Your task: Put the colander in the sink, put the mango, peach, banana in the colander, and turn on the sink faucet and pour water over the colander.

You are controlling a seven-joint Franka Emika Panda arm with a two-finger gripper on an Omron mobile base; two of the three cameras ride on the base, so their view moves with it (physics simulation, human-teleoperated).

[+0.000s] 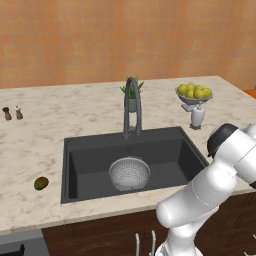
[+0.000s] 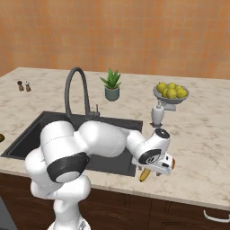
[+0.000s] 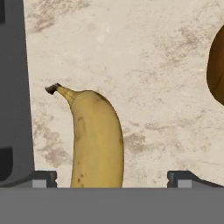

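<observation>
Left base view, sink [image 1: 80,155]: dark basin set into the marble counter [image 1: 60,115], with the colander [image 1: 129,173] sitting on its floor toward the front.
Left base view, sink faucet [image 1: 132,106]: rises behind the basin, spout arched forward, no stream seen.
Left base view, mango [image 1: 41,183]: lies on the counter left of the sink, near the front edge.
Left base view, other items: fruit bowl [image 1: 194,95] back right, a potted plant [image 1: 132,96] behind the faucet.
Right base view, gripper [image 2: 157,172]: hangs low over the counter's front edge, right of the sink's front corner.
Right base view, banana [image 2: 144,174]: yellow end shows under the hand on the counter.
Right base view, peach [image 2: 173,164]: an orange sliver shows just beside the hand's right side.
Hand view, banana: lies on the marble between the two fingertips [image 3: 43,178], stem pointing away.
Hand view, fingers: spread wide apart, one on each side of the banana, neither touching it; nothing held.
Hand view, sink: its dark rim runs along the left edge.
</observation>
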